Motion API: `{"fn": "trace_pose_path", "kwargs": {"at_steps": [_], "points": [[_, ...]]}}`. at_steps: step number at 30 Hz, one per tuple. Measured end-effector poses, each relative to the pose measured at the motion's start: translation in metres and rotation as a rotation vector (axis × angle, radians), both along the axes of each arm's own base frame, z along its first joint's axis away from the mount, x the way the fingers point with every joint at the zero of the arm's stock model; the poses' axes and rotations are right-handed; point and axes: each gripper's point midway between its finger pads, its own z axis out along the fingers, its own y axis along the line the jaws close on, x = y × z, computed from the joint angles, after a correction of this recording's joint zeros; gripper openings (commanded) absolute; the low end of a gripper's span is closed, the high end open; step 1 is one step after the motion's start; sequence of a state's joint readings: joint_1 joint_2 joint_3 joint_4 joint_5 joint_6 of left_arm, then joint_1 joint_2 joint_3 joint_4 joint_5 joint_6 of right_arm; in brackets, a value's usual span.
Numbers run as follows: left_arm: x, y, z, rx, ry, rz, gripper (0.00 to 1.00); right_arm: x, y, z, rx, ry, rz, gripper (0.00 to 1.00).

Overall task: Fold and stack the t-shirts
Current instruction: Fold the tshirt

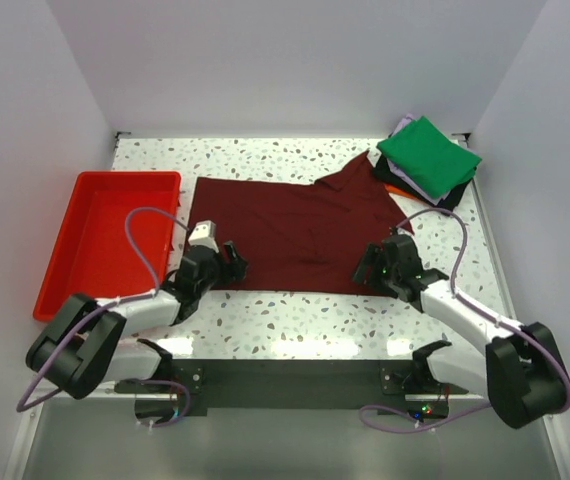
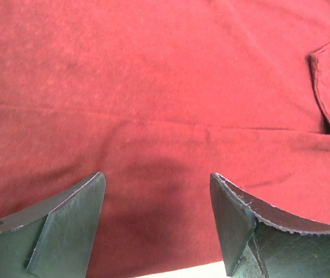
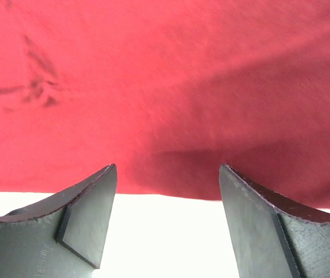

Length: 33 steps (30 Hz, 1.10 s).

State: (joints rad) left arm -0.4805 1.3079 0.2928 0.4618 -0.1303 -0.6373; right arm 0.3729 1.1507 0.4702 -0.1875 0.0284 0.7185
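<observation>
The left gripper point(image 2: 156, 175) fills the bottom of its wrist view with both fingers spread wide and nothing between them. Maroon cloth lies under the gap, and a strip of pale table shows just behind the right fingertip. The right gripper point(image 3: 168, 167) is also spread wide and empty. The near hem of the cloth runs across the gap, with bare table below it.

In the top view, the maroon t-shirt point(image 1: 295, 230) lies flat at mid-table. Its long axis runs left to right, parallel to the near edge of the table point(image 1: 295, 320). A flap of cloth at the far right corner angles toward the stack; collar direction cannot be determined. The left gripper point(image 1: 233, 258) sits at the near left corner of the shirt, and the right gripper point(image 1: 370, 265) at the near right corner.

The stack occupies the far right corner of the table. The green t-shirt point(image 1: 430, 155) lies on top, tilted diagonally, with black point(image 1: 453, 195), pale lavender point(image 1: 405, 125) and orange point(image 1: 393, 190) edges showing beneath it. The red tray point(image 1: 65, 260) stands at the left, apart from the shirt.
</observation>
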Motion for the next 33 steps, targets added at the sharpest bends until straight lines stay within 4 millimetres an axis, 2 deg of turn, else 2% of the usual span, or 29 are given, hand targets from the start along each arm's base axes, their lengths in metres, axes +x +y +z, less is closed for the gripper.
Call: {"fn": "trace_pose_path", "kwargs": {"at_steps": [4, 7, 10, 13, 17, 20, 25, 29, 33], "points": [[-0.011, 0.005, 0.005, 0.009, 0.007, 0.008, 0.79, -0.01, -0.008, 0.01, -0.019, -0.003, -0.014, 0.76], [-0.012, 0.009, 0.017, 0.005, -0.021, 0.023, 0.79, -0.009, -0.011, 0.022, -0.032, -0.026, -0.009, 0.77], [-0.006, 0.008, 0.029, 0.0, -0.052, 0.031, 0.8, 0.003, -0.009, 0.037, -0.044, -0.066, 0.007, 0.77], [0.009, 0.002, 0.042, 0.005, -0.079, 0.03, 0.81, 0.022, -0.006, 0.049, -0.062, -0.114, 0.023, 0.77], [0.036, -0.011, 0.049, 0.035, -0.097, 0.012, 0.82, 0.049, 0.003, 0.049, -0.075, -0.153, 0.049, 0.77], [0.053, -0.02, 0.045, 0.05, -0.115, -0.007, 0.83, 0.066, 0.009, 0.039, -0.091, -0.166, 0.07, 0.77], [0.06, -0.029, 0.022, 0.061, -0.105, -0.044, 0.84, 0.088, 0.017, 0.021, -0.11, -0.178, 0.1, 0.77], [0.057, -0.031, 0.005, 0.067, -0.08, -0.061, 0.84, 0.09, 0.02, 0.01, -0.115, -0.168, 0.118, 0.77], [0.05, -0.027, -0.002, 0.064, -0.084, -0.061, 0.84, 0.088, 0.021, 0.007, -0.114, -0.153, 0.127, 0.77]]}}
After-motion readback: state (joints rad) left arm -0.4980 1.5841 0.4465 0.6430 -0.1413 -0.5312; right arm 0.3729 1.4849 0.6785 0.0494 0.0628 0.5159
